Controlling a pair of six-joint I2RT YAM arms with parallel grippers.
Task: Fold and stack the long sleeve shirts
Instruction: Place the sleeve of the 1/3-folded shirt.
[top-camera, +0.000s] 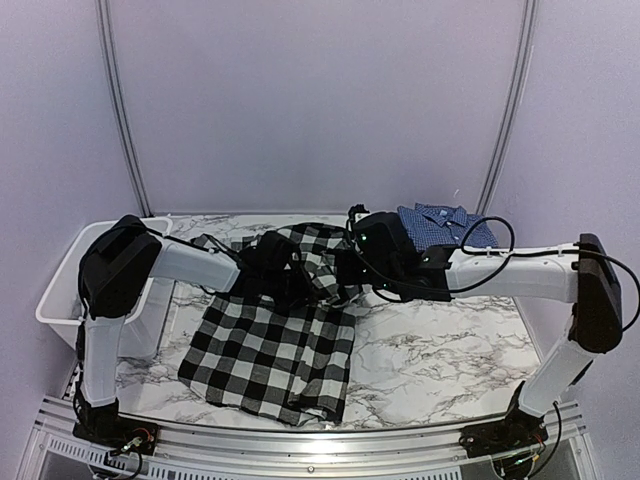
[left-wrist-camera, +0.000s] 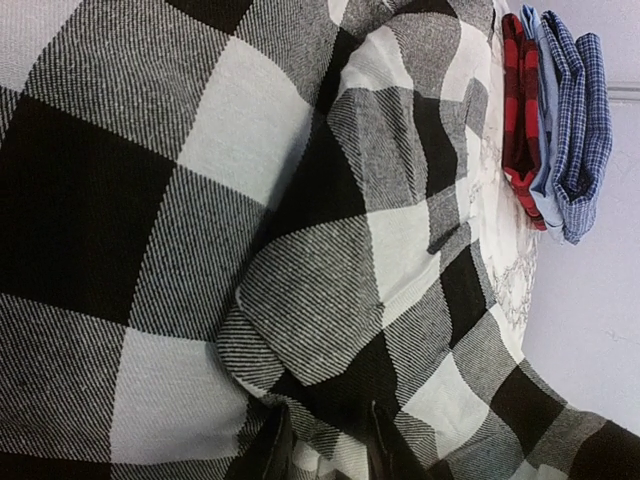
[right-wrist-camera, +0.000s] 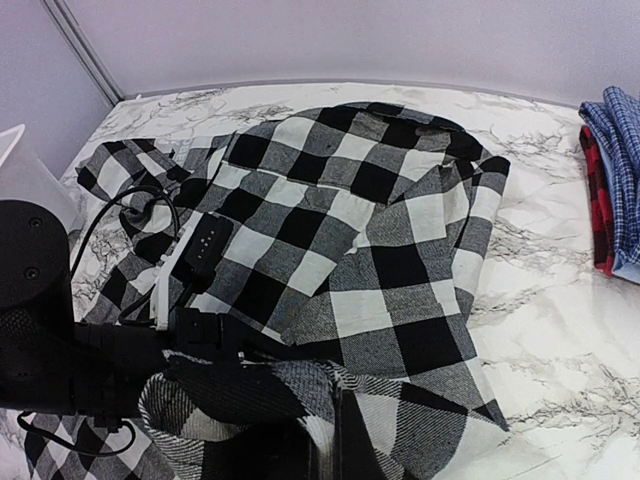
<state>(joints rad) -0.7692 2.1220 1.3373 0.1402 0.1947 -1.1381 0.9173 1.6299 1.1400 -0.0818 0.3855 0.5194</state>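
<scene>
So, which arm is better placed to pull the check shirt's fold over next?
Right, probably. The right gripper is shut on a bunched edge of the check shirt, so it can carry it over. The left gripper only straddles a fold; its grip is unclear.

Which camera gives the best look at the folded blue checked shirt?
Top external: the blue checked shirt lies folded, seen from above with its collar, one corner hidden by the right arm. Left wrist shows its stacked edges over red-checked cloth; right wrist clips it at the frame edge.
</scene>
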